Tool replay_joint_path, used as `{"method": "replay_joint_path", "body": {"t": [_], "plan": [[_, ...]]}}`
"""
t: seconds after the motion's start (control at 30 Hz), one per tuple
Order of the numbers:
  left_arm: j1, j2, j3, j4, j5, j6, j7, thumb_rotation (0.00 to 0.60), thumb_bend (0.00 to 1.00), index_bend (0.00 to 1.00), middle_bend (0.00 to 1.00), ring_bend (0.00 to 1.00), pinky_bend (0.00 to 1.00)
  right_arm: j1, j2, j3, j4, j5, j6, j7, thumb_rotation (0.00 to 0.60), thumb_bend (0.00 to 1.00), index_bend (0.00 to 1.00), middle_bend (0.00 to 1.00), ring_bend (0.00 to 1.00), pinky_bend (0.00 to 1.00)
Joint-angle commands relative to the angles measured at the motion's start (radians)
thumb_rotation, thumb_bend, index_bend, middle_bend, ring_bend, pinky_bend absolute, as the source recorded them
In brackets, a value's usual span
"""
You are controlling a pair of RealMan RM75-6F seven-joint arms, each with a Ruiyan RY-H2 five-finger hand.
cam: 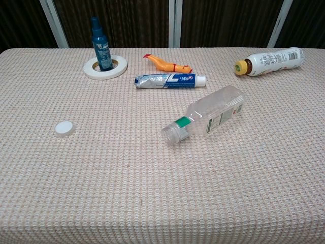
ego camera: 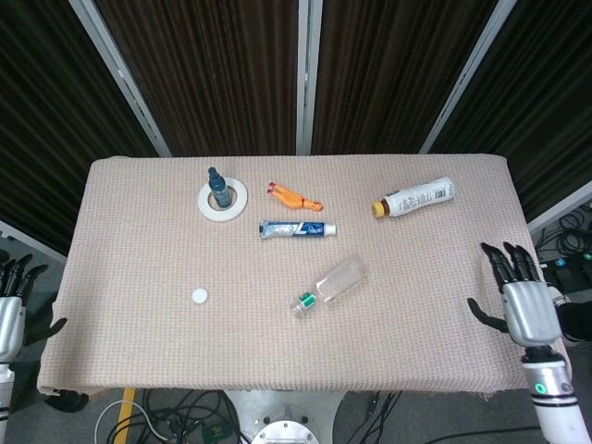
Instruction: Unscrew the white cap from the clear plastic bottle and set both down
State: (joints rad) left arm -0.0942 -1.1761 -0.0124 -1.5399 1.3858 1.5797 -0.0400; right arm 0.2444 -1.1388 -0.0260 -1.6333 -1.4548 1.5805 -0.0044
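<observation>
The clear plastic bottle lies on its side near the middle of the table, its open neck with a green ring pointing toward the front left. The white cap rests flat on the cloth well to the bottle's left. My left hand hangs off the table's left edge, fingers spread and empty. My right hand is above the right edge, fingers spread and empty. Neither hand appears in the chest view.
The beige woven cloth covers the table. Along the back lie a blue spray bottle inside a white tape ring, an orange rubber chicken, a toothpaste tube, and a white bottle with a yellow cap.
</observation>
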Motion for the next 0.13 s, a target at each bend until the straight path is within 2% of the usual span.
{"method": "replay_joint_path", "body": {"t": [0.03, 0.13], "plan": [[0.024, 0.012, 0.022, -0.03, 0.034, 0.022, 0.01, 0.6, 0.1, 0.17, 0.06, 0.0, 0.0, -0.081, 0.047, -0.022, -0.031, -0.013, 0.074, 0.031, 0.6, 0.2, 0.0, 0.13, 0.0, 0.04], [0.035, 0.013, 0.03, -0.045, 0.057, 0.026, 0.008, 0.6, 0.1, 0.17, 0.06, 0.0, 0.0, -0.097, 0.058, -0.023, -0.035, -0.026, 0.068, 0.062, 0.6, 0.21, 0.0, 0.13, 0.0, 0.04]]}}
